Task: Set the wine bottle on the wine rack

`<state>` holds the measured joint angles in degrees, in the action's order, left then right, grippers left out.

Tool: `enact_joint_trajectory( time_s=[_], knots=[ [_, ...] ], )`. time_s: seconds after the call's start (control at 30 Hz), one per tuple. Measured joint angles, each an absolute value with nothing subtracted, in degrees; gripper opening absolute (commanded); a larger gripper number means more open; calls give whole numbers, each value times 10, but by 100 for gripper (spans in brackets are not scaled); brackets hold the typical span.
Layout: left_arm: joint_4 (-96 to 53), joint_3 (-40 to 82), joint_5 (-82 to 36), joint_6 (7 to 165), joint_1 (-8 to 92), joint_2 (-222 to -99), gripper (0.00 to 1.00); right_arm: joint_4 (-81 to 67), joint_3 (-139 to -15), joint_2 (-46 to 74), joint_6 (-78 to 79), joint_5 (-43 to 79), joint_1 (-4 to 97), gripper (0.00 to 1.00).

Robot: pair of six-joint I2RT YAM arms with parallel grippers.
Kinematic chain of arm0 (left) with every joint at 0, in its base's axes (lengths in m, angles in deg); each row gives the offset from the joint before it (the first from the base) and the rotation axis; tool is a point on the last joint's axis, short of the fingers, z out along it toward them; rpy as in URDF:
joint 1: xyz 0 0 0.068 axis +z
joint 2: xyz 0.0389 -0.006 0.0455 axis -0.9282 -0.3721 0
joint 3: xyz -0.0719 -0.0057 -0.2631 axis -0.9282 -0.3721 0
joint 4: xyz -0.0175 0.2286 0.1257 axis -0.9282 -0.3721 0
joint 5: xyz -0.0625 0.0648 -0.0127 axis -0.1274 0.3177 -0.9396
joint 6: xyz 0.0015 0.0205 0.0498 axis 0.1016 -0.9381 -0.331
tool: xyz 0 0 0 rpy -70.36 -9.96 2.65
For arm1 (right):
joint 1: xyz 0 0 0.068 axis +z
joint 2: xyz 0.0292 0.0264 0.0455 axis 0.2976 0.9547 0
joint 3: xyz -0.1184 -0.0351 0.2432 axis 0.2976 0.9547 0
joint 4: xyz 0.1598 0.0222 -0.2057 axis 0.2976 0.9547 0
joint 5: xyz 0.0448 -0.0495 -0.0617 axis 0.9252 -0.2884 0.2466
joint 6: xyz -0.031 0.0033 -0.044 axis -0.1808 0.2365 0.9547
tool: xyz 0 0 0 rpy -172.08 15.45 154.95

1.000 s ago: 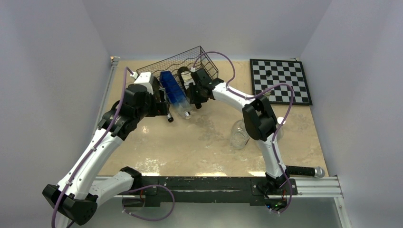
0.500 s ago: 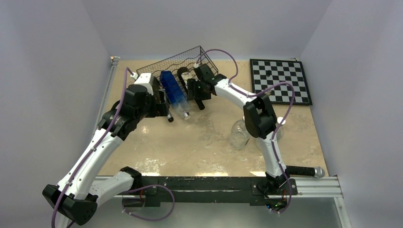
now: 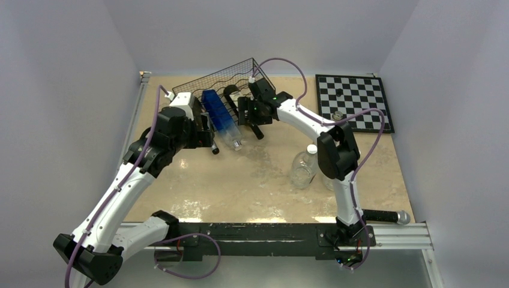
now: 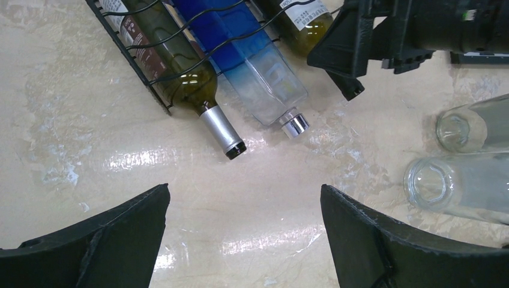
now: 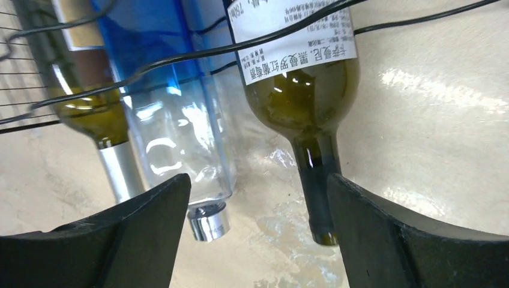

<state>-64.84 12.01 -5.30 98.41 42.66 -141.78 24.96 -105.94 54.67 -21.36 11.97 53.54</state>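
Right pincer (image 5: 258,201) is spread wide and holds nothing. The neck of the wine bottle (image 5: 298,102) shows between its two fingers, untouched. That bottle, dark green with a white label, lies in the wine rack (image 3: 231,75) at the far side of the table (image 3: 252,180), with its neck poking out past the front wires. Beside it in the rack lie a blue bottle (image 4: 240,42) and a second green bottle (image 4: 180,72) with a silver cap. Left pincer (image 4: 243,207) — also spread wide and empty — hovers over the table in front of those necks. Two clear bottles (image 4: 462,129) stand to its right.
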Motion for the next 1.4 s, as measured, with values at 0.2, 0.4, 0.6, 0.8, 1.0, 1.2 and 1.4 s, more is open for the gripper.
enact_joint_trajectory(
  time_s=[0.2,0.4,0.6,0.8,1.0,1.2,1.4],
  knots=[
    [-644,120,-54,983,427,-1408,99,264,-1050,486,-214,93,537,77],
    [-644,120,-54,975,427,-1407,99,315,-1024,470,-229,68,537,8],
    [-644,119,-54,975,427,-1407,99,384,-1013,480,-246,24,537,0],
    [-644,114,-54,971,427,-1408,99,412,-1016,511,-246,6,537,0],
    [-644,113,-54,971,427,-1408,99,427,-1035,560,-246,4,537,0],
    [-645,112,-53,971,427,-1408,99,437,-1075,583,-247,4,537,0],
    [-646,112,-53,971,427,-1408,99,457,-1155,624,-248,4,536,0]
  ],
)
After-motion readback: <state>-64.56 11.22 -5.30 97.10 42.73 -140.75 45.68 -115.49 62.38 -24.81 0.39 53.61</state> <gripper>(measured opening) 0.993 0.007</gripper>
